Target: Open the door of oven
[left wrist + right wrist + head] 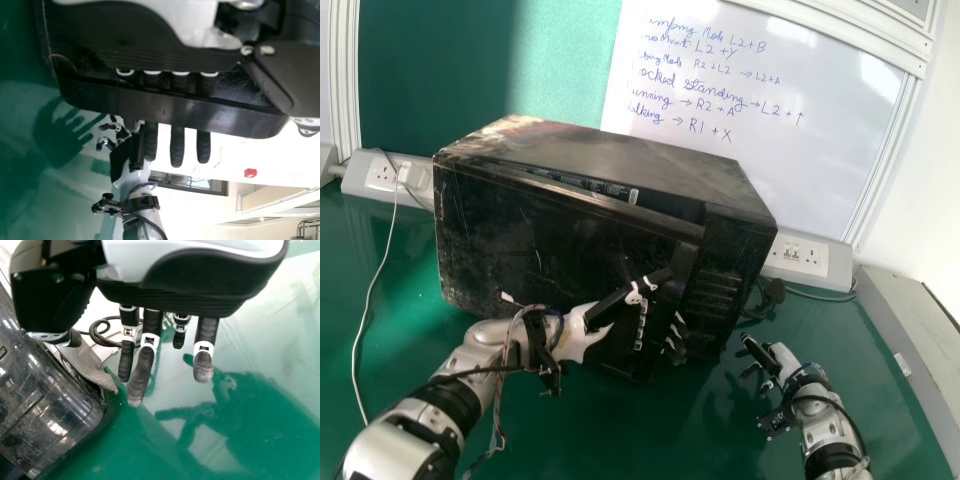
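The black oven (610,145) sits tilted on the table, its door (540,235) slightly ajar with a gap along the top. At the door's right side is my left hand (582,338), its thumb across the front and its fingers reaching past the door's edge. In the left wrist view the left hand (150,37) has straight fingers that pass behind the door's rim (165,107) and come out beyond it. Right of the oven, apart from it, my right hand (778,362) is held with relaxed fingers; the right wrist view has the right hand (200,285) beside the oven's dark casing (40,400).
The green table (390,300) lies under the oven. Behind stand a whiteboard (770,160) and socket strips (810,260). A white cable (375,280) runs down at the left, a dark cord (760,300) lies by the oven's right side, and a grey box (910,310) stands far right.
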Controlling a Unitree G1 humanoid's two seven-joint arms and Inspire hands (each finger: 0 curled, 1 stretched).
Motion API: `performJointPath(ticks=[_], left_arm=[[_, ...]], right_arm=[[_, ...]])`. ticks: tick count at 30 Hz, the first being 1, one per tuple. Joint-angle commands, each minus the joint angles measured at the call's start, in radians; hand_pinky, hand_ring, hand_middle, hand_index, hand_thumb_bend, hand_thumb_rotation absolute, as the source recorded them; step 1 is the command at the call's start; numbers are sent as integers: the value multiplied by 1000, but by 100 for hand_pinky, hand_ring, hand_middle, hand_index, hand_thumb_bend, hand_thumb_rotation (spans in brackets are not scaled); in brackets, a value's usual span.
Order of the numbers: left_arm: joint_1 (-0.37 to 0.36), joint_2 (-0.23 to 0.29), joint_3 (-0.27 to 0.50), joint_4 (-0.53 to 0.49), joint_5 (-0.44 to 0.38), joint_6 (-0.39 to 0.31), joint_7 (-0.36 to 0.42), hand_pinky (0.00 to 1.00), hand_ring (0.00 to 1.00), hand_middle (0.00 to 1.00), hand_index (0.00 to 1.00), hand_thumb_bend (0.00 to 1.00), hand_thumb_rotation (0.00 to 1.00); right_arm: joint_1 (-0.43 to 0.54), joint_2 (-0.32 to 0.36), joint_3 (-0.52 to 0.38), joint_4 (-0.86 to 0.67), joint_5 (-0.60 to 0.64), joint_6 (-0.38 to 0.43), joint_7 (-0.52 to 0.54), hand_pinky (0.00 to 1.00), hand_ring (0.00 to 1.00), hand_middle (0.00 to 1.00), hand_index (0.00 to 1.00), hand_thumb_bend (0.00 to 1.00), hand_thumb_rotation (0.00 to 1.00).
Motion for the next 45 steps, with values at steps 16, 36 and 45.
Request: performJointPath(ticks=[16, 36, 45], left_arm=[[231, -43, -106, -571, -80, 175, 37, 0, 3, 7, 6, 88, 93], [479, 3, -163, -1151, -158, 573, 203, 0, 4, 7, 7, 82, 92], [502, 25, -151, -1195, -231, 553, 151, 0, 4, 8, 9, 59, 86]], right_arm=[[-14, -1, -9, 3, 8, 0, 5, 10, 17, 29, 67, 60, 55], [-19, -10, 1, 4, -3, -5, 18, 11, 18, 30, 67, 61, 57], [-16, -9, 2, 2, -1, -8, 15, 11, 17, 30, 66, 61, 56]])
